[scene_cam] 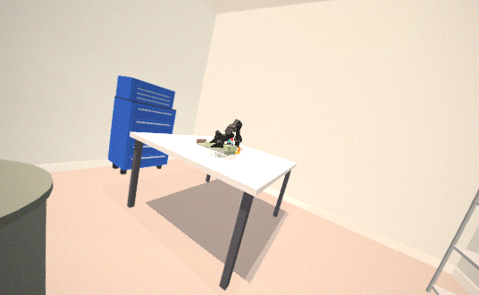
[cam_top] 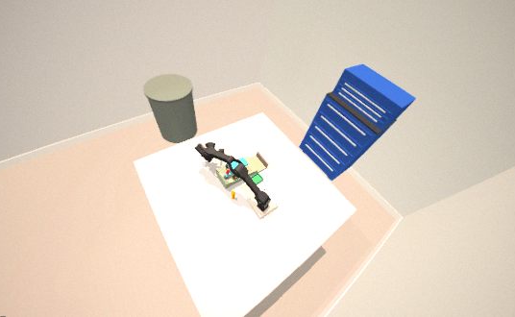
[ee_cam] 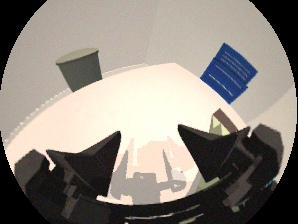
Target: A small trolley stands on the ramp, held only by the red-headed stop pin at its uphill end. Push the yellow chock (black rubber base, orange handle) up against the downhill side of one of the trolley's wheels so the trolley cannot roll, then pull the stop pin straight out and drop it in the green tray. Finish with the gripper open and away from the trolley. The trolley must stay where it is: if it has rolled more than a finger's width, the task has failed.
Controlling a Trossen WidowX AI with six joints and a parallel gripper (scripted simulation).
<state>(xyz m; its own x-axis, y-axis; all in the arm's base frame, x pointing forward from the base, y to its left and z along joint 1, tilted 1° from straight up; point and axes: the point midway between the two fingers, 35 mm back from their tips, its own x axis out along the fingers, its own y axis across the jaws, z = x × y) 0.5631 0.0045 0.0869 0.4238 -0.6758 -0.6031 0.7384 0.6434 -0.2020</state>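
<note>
The greenish ramp stands on the table, with the cyan trolley on it, partly hidden under the arm. The red head of the stop pin shows at the ramp's thick, uphill end. The yellow-orange chock stands on the table beside that end, off the ramp. The green tray lies beside the ramp, near the arm's base. My gripper is open and empty, beyond the ramp on the side away from the base. The wheels are too small or hidden to tell.
A brown end block stands at the ramp's low end. The arm reaches across the ramp and trolley. A grey-green bin and a blue drawer cabinet stand beyond the table.
</note>
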